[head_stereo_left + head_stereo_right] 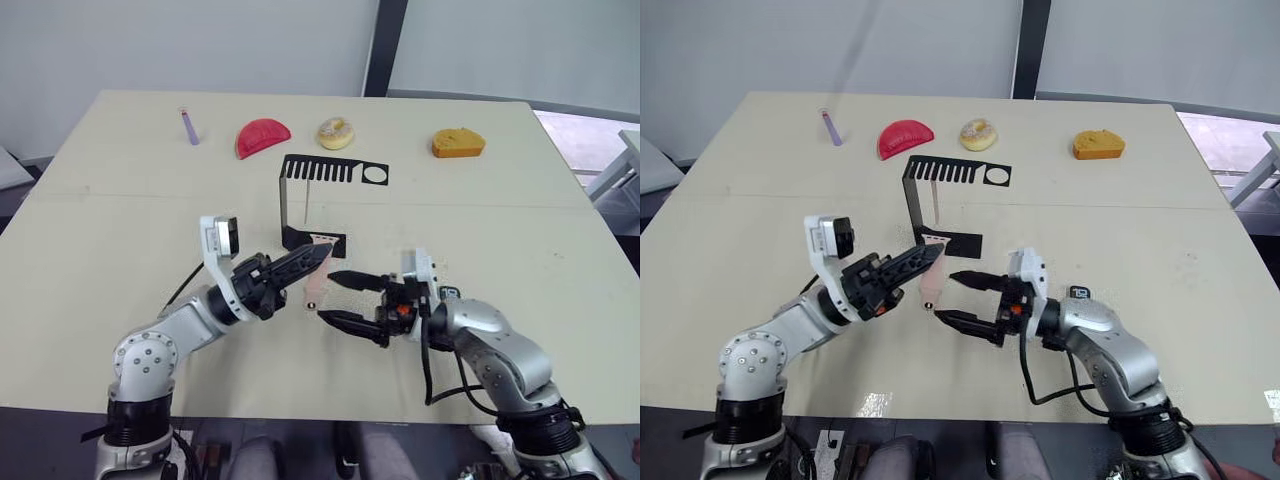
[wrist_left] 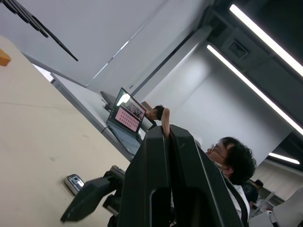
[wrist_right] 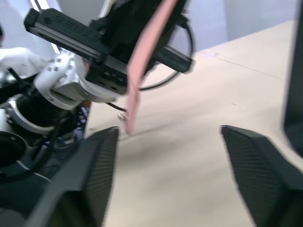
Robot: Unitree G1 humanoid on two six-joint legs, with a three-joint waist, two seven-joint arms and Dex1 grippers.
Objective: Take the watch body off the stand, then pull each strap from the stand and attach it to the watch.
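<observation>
My left gripper is shut on one pale pink strap, which hangs down from its fingertips with a small metal end well above the table. My right gripper stands open right beside the strap's lower end, one finger on either side of it in the right wrist view, where the strap dangles ahead without touching. The black stand rises just behind. A thin pale strap hangs from its comb slots. The watch body lies flat on the table by my right wrist.
Along the far side of the table lie a purple stick, a red wedge, a doughnut and an orange bread piece. A person sits at a laptop beyond the table.
</observation>
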